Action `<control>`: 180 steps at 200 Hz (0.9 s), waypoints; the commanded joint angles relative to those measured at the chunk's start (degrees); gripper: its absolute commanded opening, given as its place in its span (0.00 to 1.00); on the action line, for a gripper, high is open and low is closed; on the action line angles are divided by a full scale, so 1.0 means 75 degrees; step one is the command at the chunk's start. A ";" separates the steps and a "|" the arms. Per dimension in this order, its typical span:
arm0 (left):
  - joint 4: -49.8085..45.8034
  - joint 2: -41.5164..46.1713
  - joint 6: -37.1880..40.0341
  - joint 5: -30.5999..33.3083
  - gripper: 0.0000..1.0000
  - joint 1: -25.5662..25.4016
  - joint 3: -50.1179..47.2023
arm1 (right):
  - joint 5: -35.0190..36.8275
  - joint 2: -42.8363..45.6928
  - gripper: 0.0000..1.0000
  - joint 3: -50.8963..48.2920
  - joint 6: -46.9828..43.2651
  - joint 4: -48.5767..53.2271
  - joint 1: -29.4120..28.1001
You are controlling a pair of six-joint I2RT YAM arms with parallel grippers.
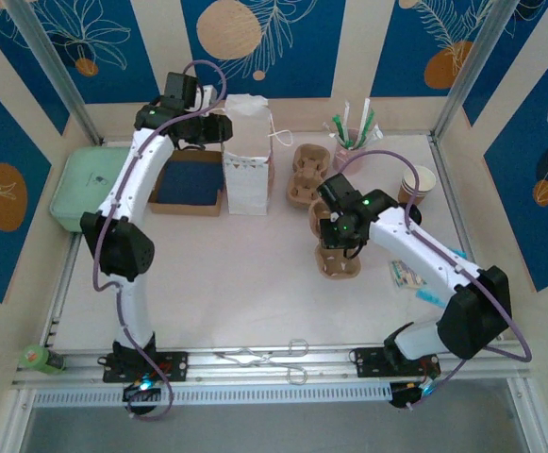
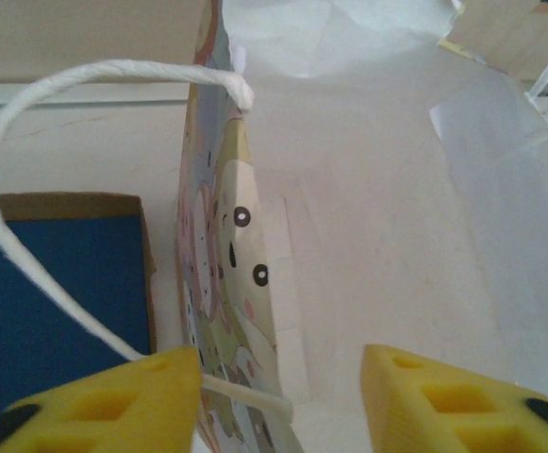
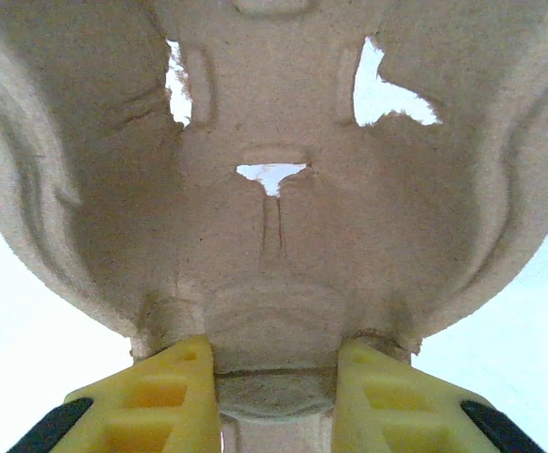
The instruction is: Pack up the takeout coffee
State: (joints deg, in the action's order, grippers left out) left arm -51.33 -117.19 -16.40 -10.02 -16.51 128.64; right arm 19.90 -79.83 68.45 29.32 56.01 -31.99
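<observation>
Jaws on right clamped on pulp carrier (image 3: 274, 245) (centre post), left jaws apart astride bag (image 2: 387, 245) wall

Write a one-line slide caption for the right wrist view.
Right gripper pinches the centre nub of a brown moulded-pulp cup carrier, light showing through its cut-outs.

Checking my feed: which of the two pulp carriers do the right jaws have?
The nearer carrier, alone mid-table, its centre post pinched by the right gripper; the other carrier sits farther back beside the white bag.
</observation>
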 commanded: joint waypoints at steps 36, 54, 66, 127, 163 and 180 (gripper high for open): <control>-0.0574 -0.0057 0.0292 0.0516 0.23 -0.0236 0.0420 | -0.0157 0.0306 0.27 -0.0126 -0.0007 -0.0003 0.0059; -0.0577 0.0044 0.0266 0.0549 0.18 -0.0291 0.0414 | -0.0157 0.0341 0.27 -0.0138 0.0004 0.0009 0.0058; -0.0597 0.0130 0.0213 0.0574 0.17 -0.0301 0.0415 | -0.0164 0.0373 0.27 -0.0161 0.0005 -0.0002 0.0058; -0.0691 0.0873 0.0026 0.0355 0.10 -0.0318 -0.0118 | -0.0194 0.0623 0.27 -0.0345 0.0031 -0.0072 0.0081; -0.0375 0.1792 -0.0538 0.0504 0.07 -0.0423 -0.1427 | -0.0331 0.0825 0.27 -0.0442 -0.0062 -0.0110 0.0240; -0.0367 0.2177 -0.0889 0.0595 0.02 -0.0549 -0.1887 | -0.0347 0.0881 0.27 -0.0396 -0.0142 -0.0073 0.0343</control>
State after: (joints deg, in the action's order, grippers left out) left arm -54.92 -105.43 -18.59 -6.72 -18.94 118.48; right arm 18.85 -74.78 65.69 29.28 55.11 -30.48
